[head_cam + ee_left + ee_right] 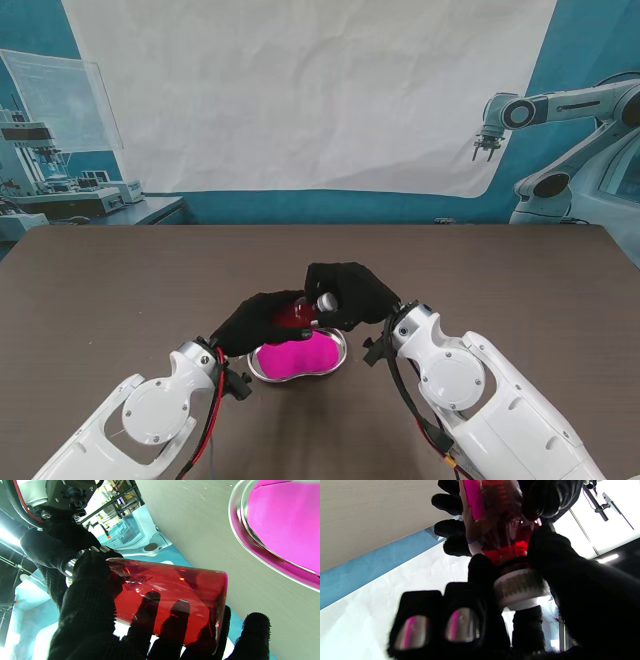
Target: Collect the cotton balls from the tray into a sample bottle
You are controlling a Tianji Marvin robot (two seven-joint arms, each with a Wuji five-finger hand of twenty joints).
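Note:
My left hand (262, 320) in its black glove grips a red transparent sample bottle (295, 314), held tilted on its side above the far rim of the tray. The bottle (172, 597) fills the left wrist view, with my fingers (150, 620) wrapped around its body. My right hand (348, 292) is closed on the bottle's white ribbed cap (521, 590) at its right end. A kidney-shaped metal tray (260, 366) with a bright pink inside (296, 356) lies on the table nearer to me. No cotton balls can be made out.
The brown table (120, 290) stretches to both sides and away from me. A white sheet (310, 90) hangs behind it. Lab equipment (70, 195) stands past the table's far left corner.

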